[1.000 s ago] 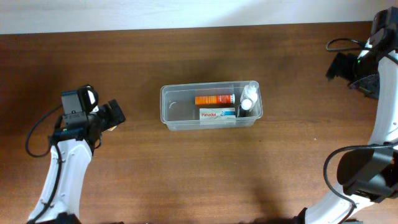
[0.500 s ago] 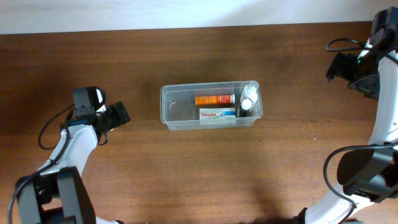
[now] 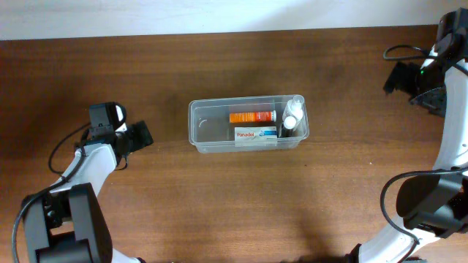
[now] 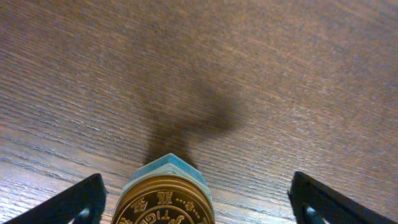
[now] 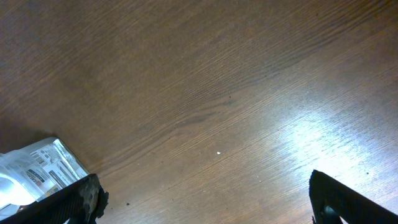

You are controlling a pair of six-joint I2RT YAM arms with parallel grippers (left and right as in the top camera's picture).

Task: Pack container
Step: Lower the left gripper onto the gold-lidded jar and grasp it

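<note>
The clear plastic container (image 3: 201,135) sits mid-table and holds an orange tube (image 3: 251,116), a Panadol box (image 3: 256,134) and a white bottle (image 3: 292,117). My left gripper (image 3: 137,136) is to its left, open. In the left wrist view its fingers (image 4: 196,190) stand wide apart around a small jar with a gold embossed lid and teal body (image 4: 165,199), not touching it. My right gripper (image 3: 397,77) is at the far right back, open and empty (image 5: 205,190). In its wrist view the container's end shows beside its left finger.
The brown wooden table (image 3: 234,204) runs to a white edge at the back (image 3: 219,14). The right arm's cable (image 3: 402,51) loops near the far right corner. The jar is hidden under the left gripper in the overhead view.
My left arm has swung in and its gripper has shifted a little to the right, toward the container. The right arm and the container's contents have not moved.
</note>
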